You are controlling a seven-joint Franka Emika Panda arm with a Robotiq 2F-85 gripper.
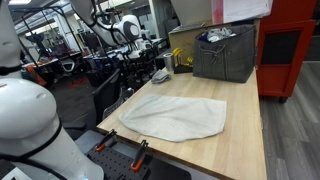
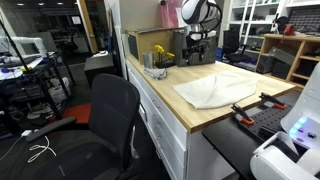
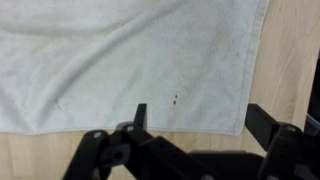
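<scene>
A white cloth lies spread flat on the light wooden table in both exterior views [image 1: 175, 117] [image 2: 215, 88]. The wrist view looks down on the cloth [image 3: 130, 60], which has two small dark specks; its edge and one corner lie on bare wood [image 3: 295, 60]. My gripper [image 3: 200, 120] is open and empty, its two black fingers wide apart above the cloth's far edge. In both exterior views the gripper [image 1: 150, 50] [image 2: 197, 48] hangs above a far corner of the cloth, clear of it.
A grey fabric bin [image 1: 225, 52] stands at the table's far end beside a red cabinet [image 1: 290, 45]. Orange-handled clamps [image 1: 120, 150] grip the near edge. A black office chair [image 2: 110, 110] stands beside the table. Small items with something yellow [image 2: 160, 55] sit beside the grey bin.
</scene>
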